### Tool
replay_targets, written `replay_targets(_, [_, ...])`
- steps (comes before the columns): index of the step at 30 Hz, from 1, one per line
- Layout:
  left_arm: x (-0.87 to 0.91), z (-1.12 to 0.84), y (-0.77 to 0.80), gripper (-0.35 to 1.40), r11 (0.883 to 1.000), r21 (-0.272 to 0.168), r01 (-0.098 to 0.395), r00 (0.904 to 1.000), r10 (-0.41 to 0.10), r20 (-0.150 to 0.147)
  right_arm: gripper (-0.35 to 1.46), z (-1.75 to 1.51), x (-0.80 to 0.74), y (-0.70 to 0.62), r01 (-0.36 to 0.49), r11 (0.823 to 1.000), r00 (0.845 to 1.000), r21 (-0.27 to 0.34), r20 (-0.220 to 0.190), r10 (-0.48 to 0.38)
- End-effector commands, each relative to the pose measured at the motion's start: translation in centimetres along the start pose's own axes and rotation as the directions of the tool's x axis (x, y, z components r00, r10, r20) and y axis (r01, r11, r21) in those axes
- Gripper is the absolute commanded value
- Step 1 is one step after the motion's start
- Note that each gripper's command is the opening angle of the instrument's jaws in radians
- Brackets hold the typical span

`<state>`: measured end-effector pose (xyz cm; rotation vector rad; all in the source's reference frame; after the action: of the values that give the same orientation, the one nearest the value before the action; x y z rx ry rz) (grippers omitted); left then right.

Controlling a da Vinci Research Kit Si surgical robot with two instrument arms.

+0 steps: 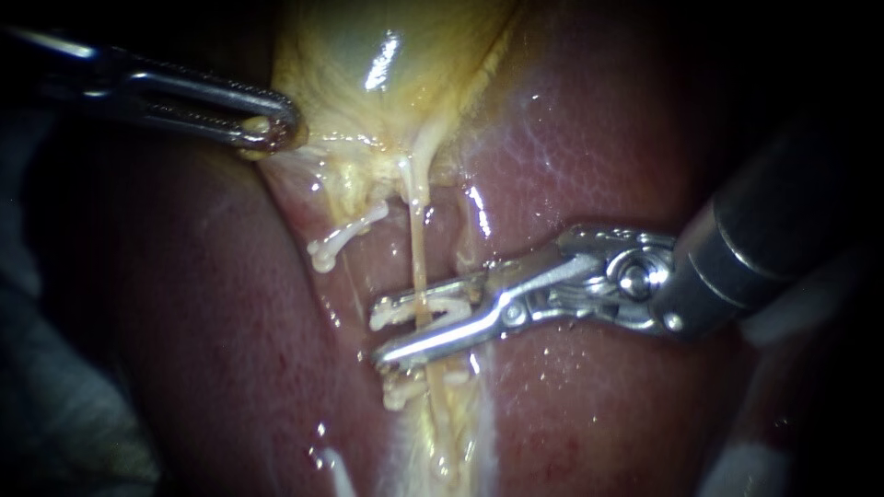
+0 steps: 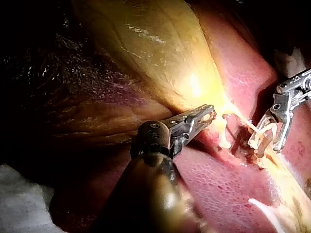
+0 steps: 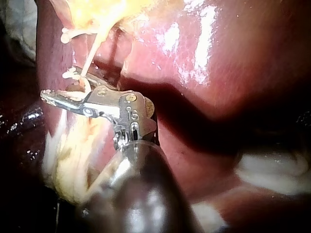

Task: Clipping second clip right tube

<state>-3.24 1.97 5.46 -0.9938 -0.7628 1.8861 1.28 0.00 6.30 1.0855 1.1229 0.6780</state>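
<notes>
Endoscope view, nearest first: a lower clip [image 1: 403, 391] sits across the right tube [image 1: 419, 258], a thin pale strand running down the liver [image 1: 589, 156]. Just beyond it, the right instrument [image 1: 379, 329] comes in from the right. Its jaws stand apart on either side of the tube and grip a loaded clip [image 1: 405, 311] that straddles the strand, close above the lower clip but not touching it. Farther up and to the left, a third clip [image 1: 322, 250] caps a short tube [image 1: 354, 228]. Farthest back, the left instrument [image 1: 272, 129] enters from the upper left, its jaws closed on the yellow edge of the gallbladder [image 1: 368, 55].
</notes>
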Motion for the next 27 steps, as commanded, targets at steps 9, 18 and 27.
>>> replay_targets(9, [0.0, 0.01, 0.0, -0.35, 1.0, 0.0, 0.0, 1.0, 0.0, 0.0, -0.06, -0.06, 0.01, -0.02, 0.0, 1.0, 1.0, 0.003, 0.004, 0.0])
replay_targets(18, [0.0, 0.01, 0.0, -0.35, 1.0, 0.0, 0.0, 1.0, 0.0, 0.0, -0.35, -0.13, 0.06, -0.07, -0.045, 0.999, 0.999, 0.011, 0.003, 0.045])
replay_targets(27, [0.0, 0.01, 0.0, -0.35, 1.0, 0.0, 0.0, 1.0, 0.0, 0.0, -0.35, -0.11, 0.06, -0.11, -0.056, 0.998, 0.998, 0.013, 0.003, 0.056])
